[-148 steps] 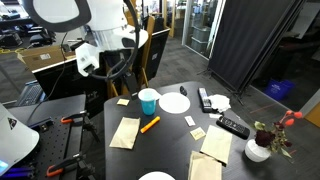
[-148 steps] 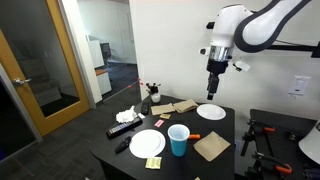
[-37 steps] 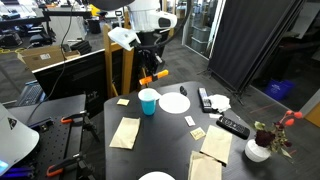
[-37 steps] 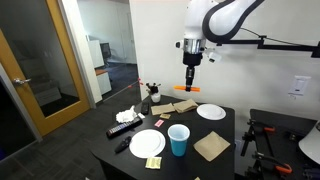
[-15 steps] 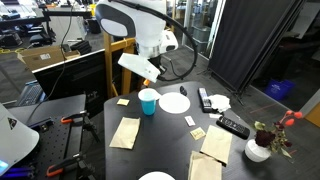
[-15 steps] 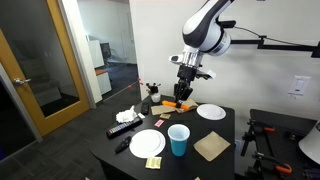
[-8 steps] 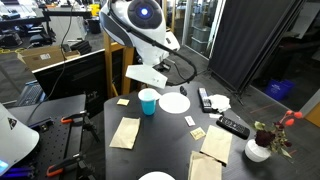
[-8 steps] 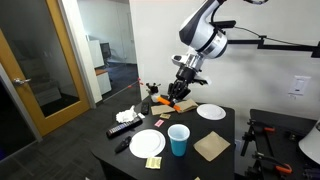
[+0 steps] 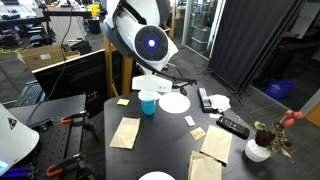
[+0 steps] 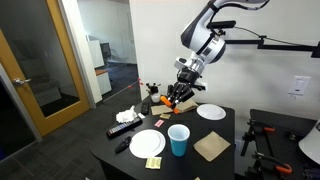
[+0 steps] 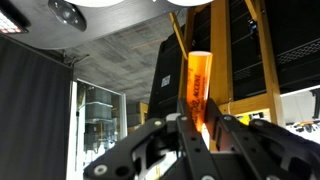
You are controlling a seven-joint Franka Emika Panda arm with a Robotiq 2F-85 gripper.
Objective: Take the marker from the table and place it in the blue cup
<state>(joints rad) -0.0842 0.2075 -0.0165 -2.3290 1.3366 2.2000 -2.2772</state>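
Note:
The orange marker (image 11: 198,80) stands up between my gripper's (image 11: 197,125) two black fingers, which are shut on its lower part. In an exterior view the gripper (image 10: 181,96) hangs tilted over the back of the dark table (image 10: 190,162), with a bit of the orange marker (image 10: 184,103) showing beside it. The light blue cup (image 10: 178,140) stands upright nearer the front, below and apart from the gripper. In an exterior view the gripper (image 9: 155,85) hovers well away from the blue cup (image 9: 148,102). The wrist view looks at the floor and the table's edge, so the cup is out of it.
White plates (image 9: 174,103) (image 10: 147,143) (image 10: 210,111) lie around the cup. Brown napkins (image 9: 125,132) (image 10: 211,147), yellow sticky notes (image 9: 197,133) and black remotes (image 9: 232,126) are scattered on the table. A white vase with flowers (image 9: 258,150) stands at one corner.
The arm has swung sideways and tilted its wrist over, having picked the marker up off the table. The gripper was open before and is now closed on the marker.

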